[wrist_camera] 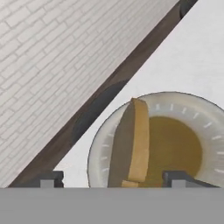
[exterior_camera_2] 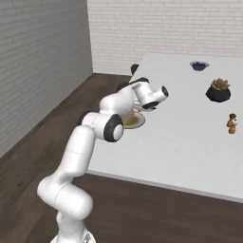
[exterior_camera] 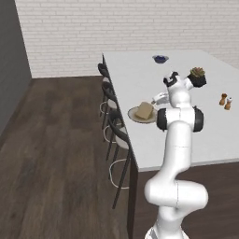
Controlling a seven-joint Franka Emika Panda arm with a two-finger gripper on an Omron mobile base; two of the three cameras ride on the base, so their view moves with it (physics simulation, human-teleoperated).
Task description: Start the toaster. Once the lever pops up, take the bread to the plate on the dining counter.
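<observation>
The bread point(wrist_camera: 135, 140) is seen resting on the plate point(wrist_camera: 183, 105) on the white tabletop point(exterior_camera: 186, 135), leaning on edge. The tool point(wrist_camera: 116, 179) is held apart around it, gripping nothing, so delivery is judged done.

Blue bowl point(exterior_camera: 160, 59), potted succulent point(exterior_camera: 197, 77), shakers point(exterior_camera: 225, 101), stools point(exterior_camera: 112, 122).

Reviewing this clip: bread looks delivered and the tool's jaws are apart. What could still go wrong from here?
1. The bread stands on edge on the plate, between the tool's spread fingers; it may topple, or a sideways retreat could knock it over.
2. The plate sits near the dining counter's stool-side edge, so a nudge might push it off.
</observation>
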